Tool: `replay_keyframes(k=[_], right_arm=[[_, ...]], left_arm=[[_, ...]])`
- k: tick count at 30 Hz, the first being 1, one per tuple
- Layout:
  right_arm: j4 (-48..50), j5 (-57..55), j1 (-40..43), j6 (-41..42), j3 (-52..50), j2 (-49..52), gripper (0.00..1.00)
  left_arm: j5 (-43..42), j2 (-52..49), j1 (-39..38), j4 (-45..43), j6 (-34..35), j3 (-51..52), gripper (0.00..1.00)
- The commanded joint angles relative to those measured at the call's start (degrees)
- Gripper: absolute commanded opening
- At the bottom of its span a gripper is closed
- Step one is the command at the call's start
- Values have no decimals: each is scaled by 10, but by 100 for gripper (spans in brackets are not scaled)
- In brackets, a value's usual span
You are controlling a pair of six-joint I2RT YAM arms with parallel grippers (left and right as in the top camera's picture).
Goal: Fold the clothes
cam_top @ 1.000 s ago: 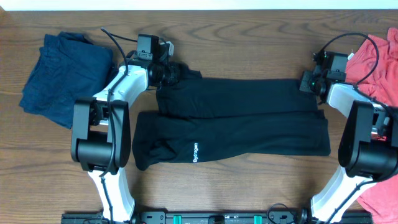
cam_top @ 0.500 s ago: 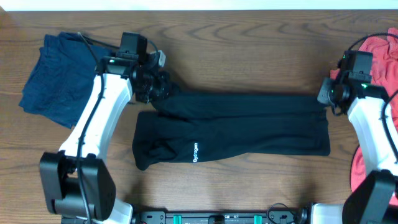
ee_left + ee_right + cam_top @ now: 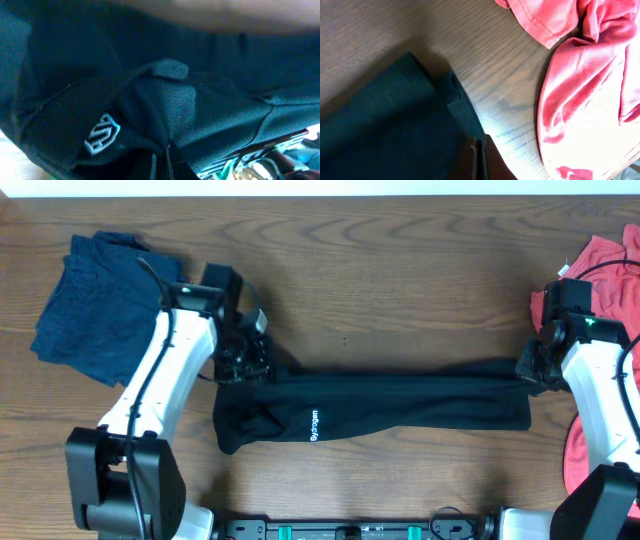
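The black shirt (image 3: 400,398) with small white lettering lies as a long folded band across the middle of the table. My left gripper (image 3: 246,366) is shut on its upper left edge; the left wrist view shows black fabric (image 3: 190,100) with a white logo pinched between the fingers (image 3: 161,162). My right gripper (image 3: 530,370) is shut on the upper right edge; the right wrist view shows the fingers (image 3: 479,157) closed on the black cloth (image 3: 385,125). A navy-blue garment (image 3: 95,305) lies at the far left. A coral-red garment (image 3: 605,280) lies at the far right.
The wooden table (image 3: 400,270) runs bare behind the shirt. The coral-red cloth (image 3: 590,75) lies close to my right gripper in the right wrist view. A rail (image 3: 350,530) runs along the front edge.
Both grippers have pulled the shirt's back edge toward the front, folding it over the front half. The shirt is now a narrower band.
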State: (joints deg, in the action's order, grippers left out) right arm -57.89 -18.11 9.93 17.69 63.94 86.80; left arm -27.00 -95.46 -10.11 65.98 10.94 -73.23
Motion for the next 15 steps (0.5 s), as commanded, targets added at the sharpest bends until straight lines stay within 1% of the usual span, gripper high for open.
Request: replay_keyframes(k=[1,7,8,9,10,11,12,14,15], right_arm=[[-1,-22,2,16,-2,-9,1],[-1,-13,2,16,-3,-9,1],[-3,-13,2,16,-3,-9,1],[-7,-13,2,16,-4,-9,4],[-12,-14,2,16,-4,-9,8],[-16,-14,2,16,-4,-9,16],[-20,-14,2,16,-4,-9,23],[-23,-14,2,16,-4,-9,29],[-23,-14,2,16,-4,-9,30]], left_arm=[[4,6,-21,-4,3,27,6],[9,6,-52,-16,3,59,7],[12,6,-55,-15,3,63,14],[16,6,-58,-15,4,68,35],[21,6,-60,-15,4,71,46],[23,6,-62,-15,3,74,51],[24,6,-63,-15,3,75,51],[26,6,-63,-9,3,75,51],[26,6,-63,-7,3,75,51]])
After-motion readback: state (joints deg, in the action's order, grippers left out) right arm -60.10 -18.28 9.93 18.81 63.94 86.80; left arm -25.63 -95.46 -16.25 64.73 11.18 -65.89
